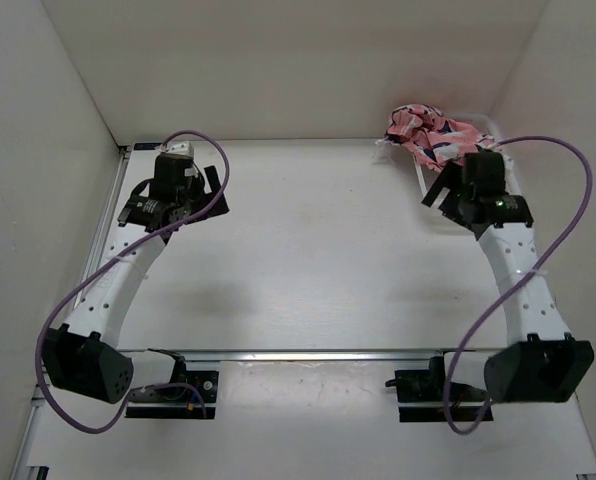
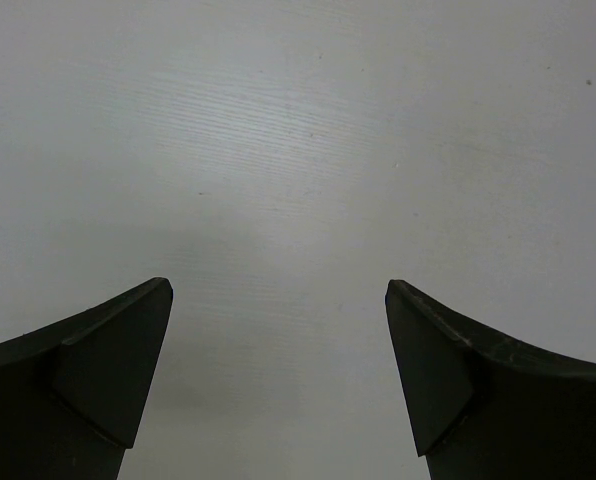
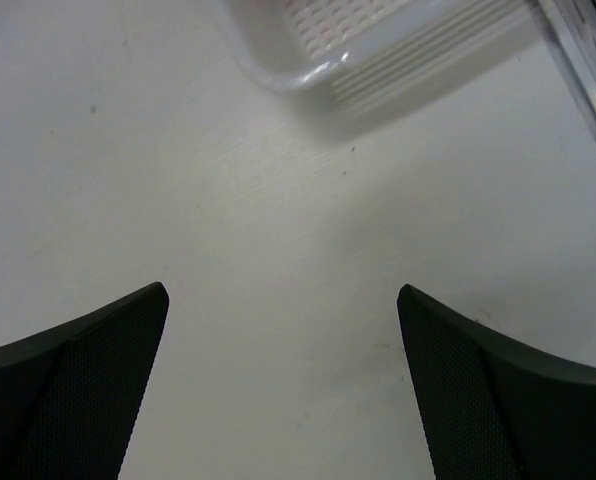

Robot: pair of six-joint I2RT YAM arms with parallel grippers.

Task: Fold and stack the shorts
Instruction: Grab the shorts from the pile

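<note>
The shorts [image 1: 428, 133] lie crumpled in a heap on the basket [image 3: 378, 45], at the far right corner of the table [image 1: 308, 260]. They look soft, light and limp, likely to sag and drag when lifted; a pinch on a raised fold at the top of the heap seems the best hold. The right gripper [image 3: 283, 292], fingers wide apart and empty, hangs just short of the basket. The left gripper [image 2: 278, 290], likewise apart and empty, hovers over bare tabletop, well away. The surface is smooth, matte white. Plain white walls close in three sides.
</note>
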